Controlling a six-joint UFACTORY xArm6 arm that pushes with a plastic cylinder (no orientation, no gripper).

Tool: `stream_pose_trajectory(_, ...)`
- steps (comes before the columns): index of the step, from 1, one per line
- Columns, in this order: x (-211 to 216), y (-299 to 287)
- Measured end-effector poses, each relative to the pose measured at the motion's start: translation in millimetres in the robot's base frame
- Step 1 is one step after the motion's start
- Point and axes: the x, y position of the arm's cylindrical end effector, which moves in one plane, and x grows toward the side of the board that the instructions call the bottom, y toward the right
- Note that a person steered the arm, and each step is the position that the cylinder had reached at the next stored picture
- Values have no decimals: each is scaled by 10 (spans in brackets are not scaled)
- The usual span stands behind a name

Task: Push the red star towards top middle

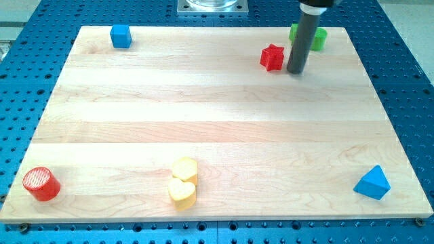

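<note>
The small red star-shaped block (272, 57) lies flat on the pale wooden desk (217, 129), toward one o'clock from the desk's centre and close to the far edge. It has no clear long axis; it is roughly as wide as it is deep. One point appears to face the view's top and another the view's left, but the exact heading of the arms is hard to read at this size. Its top face is a uniform bright red, with slightly darker side walls showing below.

The straight dark rod stands upright at three o'clock from the star, and my tip (295, 71) rests on the desk just beside the star's right-hand edge. Whether it touches the star cannot be told. The arm carries no fingers, so there is no open or closed state to report.

A green block (317, 38), shape unclear because the rod covers part of it, sits at one o'clock from the star, behind the rod. A blue cube (121, 36) sits near the far left corner, at nine o'clock from the star and well apart. A red cylinder (41, 184) occupies the near left corner. A yellow heart-shaped block and a yellow hexagonal block touch each other at the near edge. A blue triangular block (372, 183) sits near the near right corner. The desk rests on a blue perforated base (407, 61).
</note>
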Motion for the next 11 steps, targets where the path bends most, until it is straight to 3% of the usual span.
stream_pose_trajectory(2, -426, -646)
stream_pose_trajectory(3, 30, -640)
stream_pose_trajectory(4, 139, -919)
stream_pose_trajectory(5, -289, -1091)
stream_pose_trajectory(7, 1, -1518)
stream_pose_trajectory(9, -308, -1603)
stream_pose_trajectory(11, -317, -1447)
